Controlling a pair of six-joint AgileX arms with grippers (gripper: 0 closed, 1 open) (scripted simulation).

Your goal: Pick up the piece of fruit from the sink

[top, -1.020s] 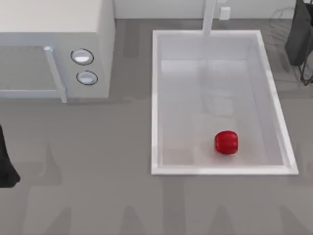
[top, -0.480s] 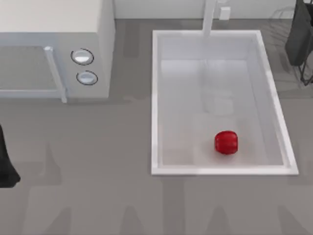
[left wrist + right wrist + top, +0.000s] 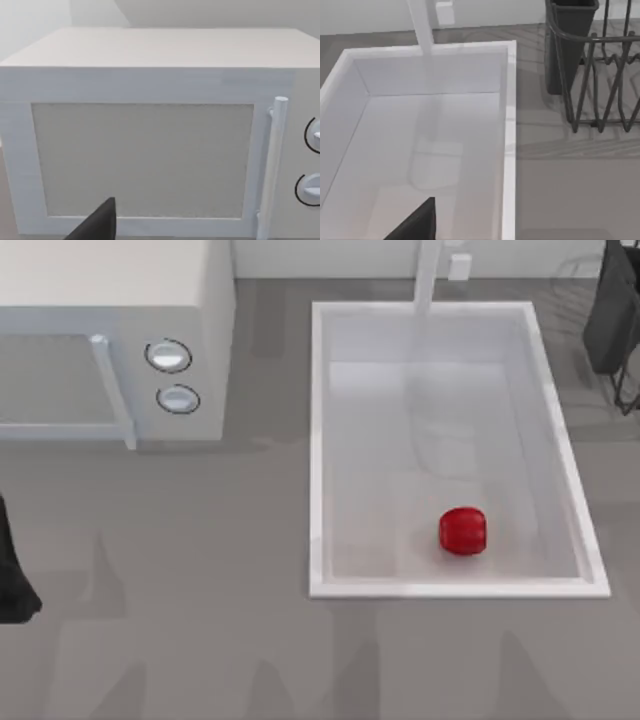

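**Fruit waits at the sink's near end, both arms still off to the sides**

You see the piece of fruit lying on the floor of the sink, close to the rim opposite the faucet post and slightly toward the table's right. It looks squat, with no clear long axis. Your right arm sits at the table's far right edge beside the sink, well apart from the fruit but likely nearer than your left arm, parked at the left edge. The right wrist view adds a dish rack beside the sink rim; the left wrist view faces the microwave. You cannot tell how either gripper's fingers stand.
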